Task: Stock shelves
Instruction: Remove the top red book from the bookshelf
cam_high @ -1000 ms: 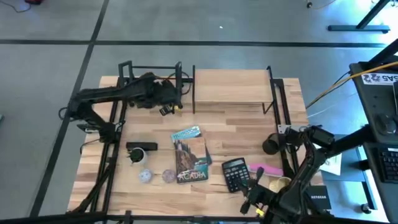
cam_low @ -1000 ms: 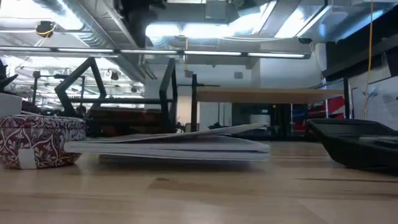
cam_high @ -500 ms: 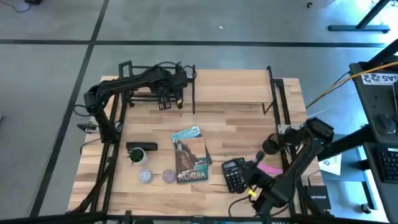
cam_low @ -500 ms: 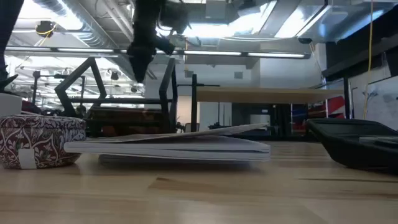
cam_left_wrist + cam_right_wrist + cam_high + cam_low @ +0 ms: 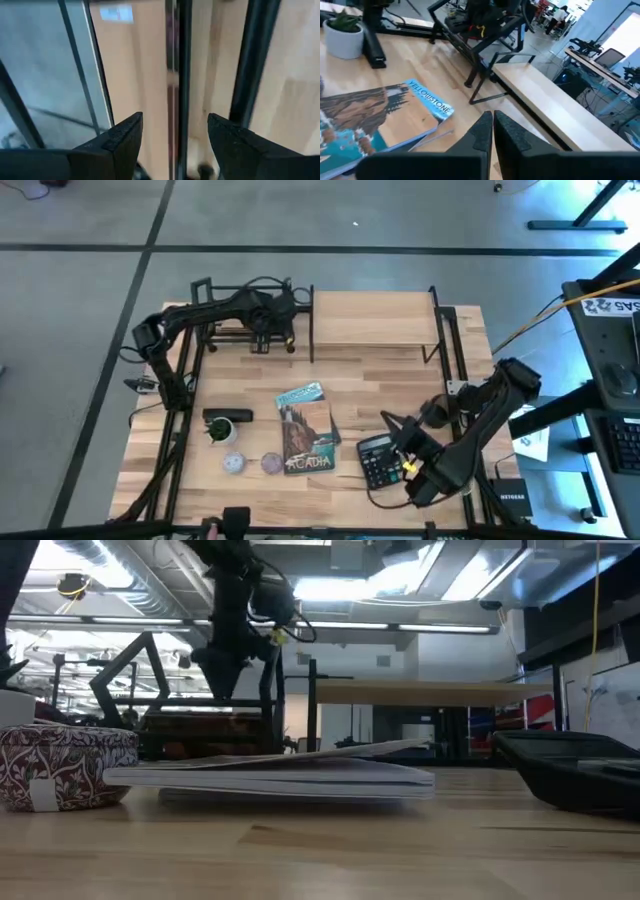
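Observation:
The black metal-bar book rack [image 5: 240,305] stands at the table's far left, with the light-wood board shelf [image 5: 372,320] to its right. My left gripper [image 5: 272,330] hangs open over the rack's right end [image 5: 225,670]. In the left wrist view its fingers [image 5: 172,142] stand on either side of a black bar [image 5: 184,95], apart from it. Two books [image 5: 305,430], Acadia on top of Yellowstone, lie flat at mid-table. My right gripper [image 5: 392,423] is shut and holds nothing. It hovers just beyond the black calculator [image 5: 378,460], pointing toward the books [image 5: 380,112].
A small plant in a white pot [image 5: 220,432] and a black oblong object [image 5: 228,416] sit left of the books. Two round tins [image 5: 252,463] lie near the front edge. A pink item [image 5: 432,452] and a dark round object [image 5: 435,413] lie right of the calculator.
My left gripper has swung toward the table's far edge and come down over the rack's right end. My right gripper has moved from the near right corner toward the far edge and left, passing over the calculator.

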Tool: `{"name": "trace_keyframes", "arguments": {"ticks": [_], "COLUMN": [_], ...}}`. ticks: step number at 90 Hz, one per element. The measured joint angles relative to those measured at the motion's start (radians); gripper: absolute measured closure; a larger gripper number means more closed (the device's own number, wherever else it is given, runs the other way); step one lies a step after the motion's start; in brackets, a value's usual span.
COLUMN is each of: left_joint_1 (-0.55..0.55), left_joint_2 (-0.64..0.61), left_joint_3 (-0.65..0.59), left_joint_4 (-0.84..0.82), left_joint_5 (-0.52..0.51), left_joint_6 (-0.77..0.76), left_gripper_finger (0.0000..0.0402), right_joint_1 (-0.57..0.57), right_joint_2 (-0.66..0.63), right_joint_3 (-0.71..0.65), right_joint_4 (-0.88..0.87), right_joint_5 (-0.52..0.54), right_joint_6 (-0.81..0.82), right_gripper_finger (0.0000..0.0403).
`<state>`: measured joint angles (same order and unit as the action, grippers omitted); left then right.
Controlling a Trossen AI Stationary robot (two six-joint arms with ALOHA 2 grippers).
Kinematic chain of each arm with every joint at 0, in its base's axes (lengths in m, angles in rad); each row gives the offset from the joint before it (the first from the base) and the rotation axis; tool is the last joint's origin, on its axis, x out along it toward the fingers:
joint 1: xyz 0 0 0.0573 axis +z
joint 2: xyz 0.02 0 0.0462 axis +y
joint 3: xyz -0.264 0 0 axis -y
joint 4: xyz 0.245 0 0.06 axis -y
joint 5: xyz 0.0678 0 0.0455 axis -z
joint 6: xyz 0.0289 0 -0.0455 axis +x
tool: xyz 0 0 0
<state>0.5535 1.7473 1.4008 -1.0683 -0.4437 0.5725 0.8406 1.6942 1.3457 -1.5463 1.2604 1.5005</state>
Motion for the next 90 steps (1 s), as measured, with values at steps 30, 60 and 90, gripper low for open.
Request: {"name": "trace_keyframes", "arguments": {"ticks": [30,60,90], "left_joint_1": [-0.010,-0.101,0.008], "left_joint_2": [-0.008,-0.094,-0.138], "left_joint_3": [-0.027,-0.032,-0.089], "left_joint_4": [0.083,-0.027,-0.024], "left_joint_5": [-0.061,-0.196,-0.102], "left_joint_6": [0.016,-0.095,-0.092], "left_gripper_finger": [0.0196,0.0196,0.0196], "right_joint_1": [-0.032,-0.030,-0.030], "right_joint_2": [-0.004,-0.004,-0.003], "right_joint_3": [0.000,0.000,0.000], "right_joint_4": [-0.002,0.036,0.054], "right_joint_5": [0.012,0.028,0.031], "right_joint_6": [0.000,-0.008,-0.015], "right_gripper_finger": [0.0402,0.0402,0.0402]}}
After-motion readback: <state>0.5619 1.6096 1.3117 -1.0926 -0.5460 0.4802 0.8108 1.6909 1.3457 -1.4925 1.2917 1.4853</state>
